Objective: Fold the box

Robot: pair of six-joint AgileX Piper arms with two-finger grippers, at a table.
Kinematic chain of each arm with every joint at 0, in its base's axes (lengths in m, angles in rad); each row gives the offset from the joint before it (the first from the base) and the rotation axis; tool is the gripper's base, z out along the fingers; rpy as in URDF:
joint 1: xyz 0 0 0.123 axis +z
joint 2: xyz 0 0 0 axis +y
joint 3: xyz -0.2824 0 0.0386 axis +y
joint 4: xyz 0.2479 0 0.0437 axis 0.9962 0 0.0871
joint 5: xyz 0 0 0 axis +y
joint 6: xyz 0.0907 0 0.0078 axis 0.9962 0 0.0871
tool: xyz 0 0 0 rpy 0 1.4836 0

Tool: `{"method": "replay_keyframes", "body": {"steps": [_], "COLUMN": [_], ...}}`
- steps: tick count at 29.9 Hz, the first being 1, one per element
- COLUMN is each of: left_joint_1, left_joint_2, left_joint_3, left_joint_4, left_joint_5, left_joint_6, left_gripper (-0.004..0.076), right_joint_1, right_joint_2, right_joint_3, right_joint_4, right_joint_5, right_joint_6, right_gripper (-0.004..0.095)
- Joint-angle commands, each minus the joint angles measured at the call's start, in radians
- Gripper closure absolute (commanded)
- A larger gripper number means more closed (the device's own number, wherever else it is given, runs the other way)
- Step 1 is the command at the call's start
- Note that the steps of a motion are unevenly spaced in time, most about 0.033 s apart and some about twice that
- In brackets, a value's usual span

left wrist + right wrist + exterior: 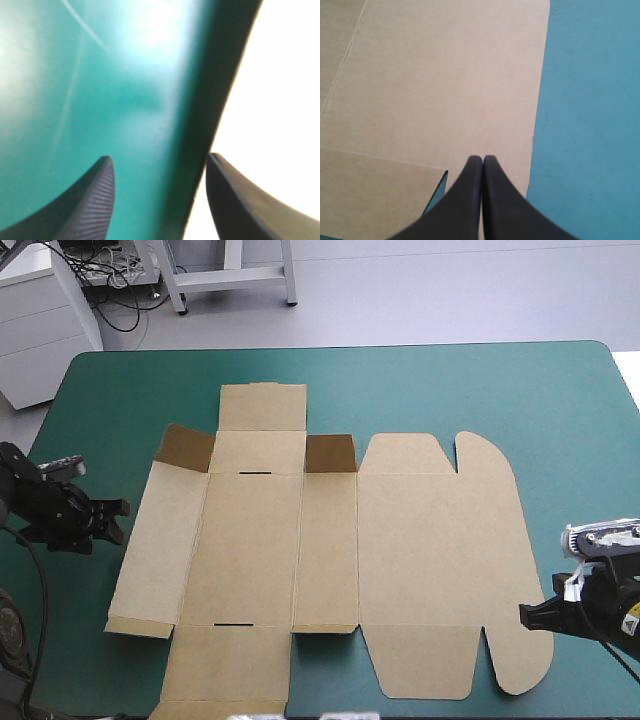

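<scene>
Right pincer [482, 159], tips together, by flat brown box [260, 550]; two flaps [330, 453] raised.

Teal-green cover [450, 390], faint pale streaks [69, 90], perhaps scuffs

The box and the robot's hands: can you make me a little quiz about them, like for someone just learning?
1. True or false: the box lies mostly flat on the teal-green cover.
2. Which hand has its fingers apart? A) the left hand B) the right hand
3. How many small flaps stand raised at the box's far end?

Key: 1 true. 2 A; the right hand is shut, with its tips over the box's right part. 3 two.
</scene>
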Motion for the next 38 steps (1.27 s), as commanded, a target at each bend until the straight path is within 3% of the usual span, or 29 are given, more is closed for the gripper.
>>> {"method": "replay_keyframes", "body": {"steps": [1, 15, 23, 38], "left_joint_1": [0.015, 0.011, 0.011, -0.068], "left_joint_2": [-0.046, -0.096, -0.097, -0.097], "left_joint_3": [-0.083, -0.105, -0.099, 0.100], "left_joint_4": [-0.050, -0.064, -0.055, -0.164], "left_joint_5": [0.091, 0.091, 0.088, 0.089], "left_joint_6": [-0.016, -0.011, -0.023, -0.063], "left_gripper": [0.0336, 0.0326, 0.0101, 0.0102], "right_joint_1": [-0.006, -0.006, -0.006, -0.006], "right_joint_2": [0.001, 0.001, 0.001, 0.001], "right_joint_3": [-0.022, -0.022, -0.022, -0.022], "right_joint_4": [-0.005, -0.005, -0.005, -0.005], "right_joint_5": [-0.043, -0.029, -0.022, -0.025], "right_joint_6": [-0.002, -0.002, -0.002, -0.002], "right_gripper": [0.0931, 0.0931, 0.0931, 0.0931]}}
